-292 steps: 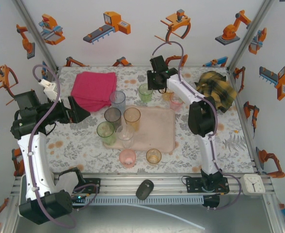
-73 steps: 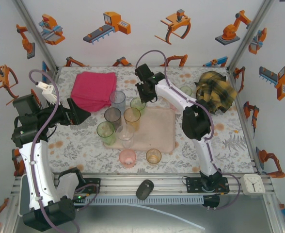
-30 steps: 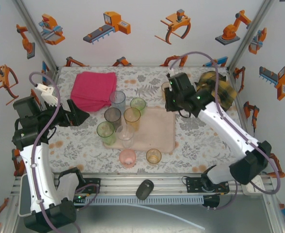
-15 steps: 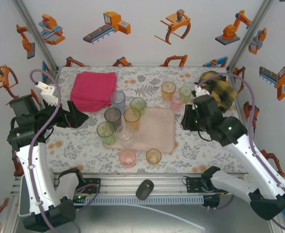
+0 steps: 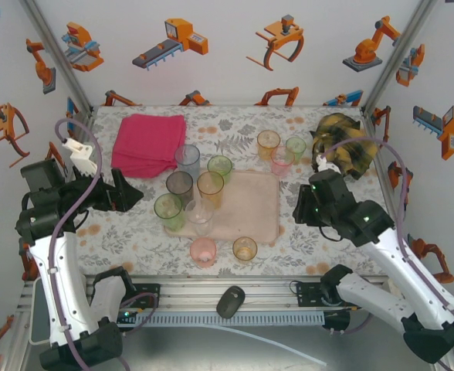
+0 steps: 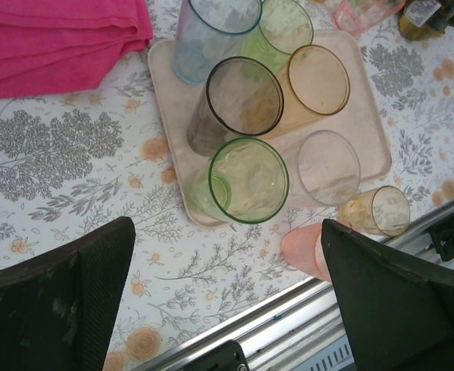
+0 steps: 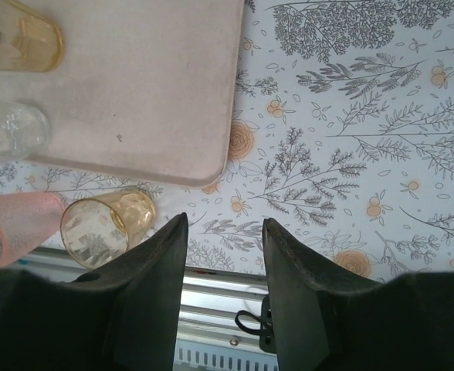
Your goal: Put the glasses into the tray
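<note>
The pale pink tray (image 5: 250, 209) lies mid-table. On its left half stand several glasses: pale blue (image 5: 187, 158), green (image 5: 220, 165), smoky grey (image 5: 179, 185), orange (image 5: 210, 187), green (image 5: 169, 209) and clear (image 5: 199, 212). A pink glass (image 5: 204, 251) and an orange one (image 5: 245, 249) stand off the tray at the front. Orange (image 5: 268, 144), pink (image 5: 280, 163) and green (image 5: 295, 147) glasses stand behind it. My left gripper (image 6: 225, 232) hangs open left of the tray. My right gripper (image 7: 224, 222) is open and holds nothing, right of the tray (image 7: 157, 93).
A folded magenta cloth (image 5: 148, 143) lies at the back left and a yellow-black plaid cloth (image 5: 347, 151) at the back right. A black mouse (image 5: 230, 301) and a small clock (image 5: 403, 292) sit on the front rail.
The right arm set a green glass on the tray, then drew back from the far side to the near right. The left arm has barely moved.
</note>
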Available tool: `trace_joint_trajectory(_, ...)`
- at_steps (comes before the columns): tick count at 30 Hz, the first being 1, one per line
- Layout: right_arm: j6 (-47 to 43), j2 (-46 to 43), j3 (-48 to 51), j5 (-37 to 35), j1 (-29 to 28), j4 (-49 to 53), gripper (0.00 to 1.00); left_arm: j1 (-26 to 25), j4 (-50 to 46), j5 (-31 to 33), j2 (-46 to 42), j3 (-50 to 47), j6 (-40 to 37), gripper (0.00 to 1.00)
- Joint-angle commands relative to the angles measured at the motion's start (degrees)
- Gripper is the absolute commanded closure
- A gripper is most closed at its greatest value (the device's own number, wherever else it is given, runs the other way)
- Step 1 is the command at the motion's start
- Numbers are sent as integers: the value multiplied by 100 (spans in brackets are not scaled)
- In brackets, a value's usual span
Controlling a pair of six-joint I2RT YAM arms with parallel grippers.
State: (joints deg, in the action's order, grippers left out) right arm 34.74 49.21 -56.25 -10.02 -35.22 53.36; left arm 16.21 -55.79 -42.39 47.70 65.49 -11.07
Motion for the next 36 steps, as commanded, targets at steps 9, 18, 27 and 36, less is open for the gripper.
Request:
trace_joint_trajectory(9, -522, 1369, -835, -34, 694, -570, 43, -3, -126, -305, -239, 272, 56, 1)
trace_joint_trajectory(18, -863, 2646, -1245, 707, 1607, -1537, 45, -12, -373, -343, -165, 409, -195, 3)
trace_joint_trajectory(27, -1025, 4307, -2146, 1414, 2309, -2261, 52, -21, -477, -286, -251, 289, -213, 3)
trace_joint_trajectory(36, -1316, 5317, -3088, 1066, 2336, -1894, 54, -30, -345, -317, -281, 184, -3, 3)
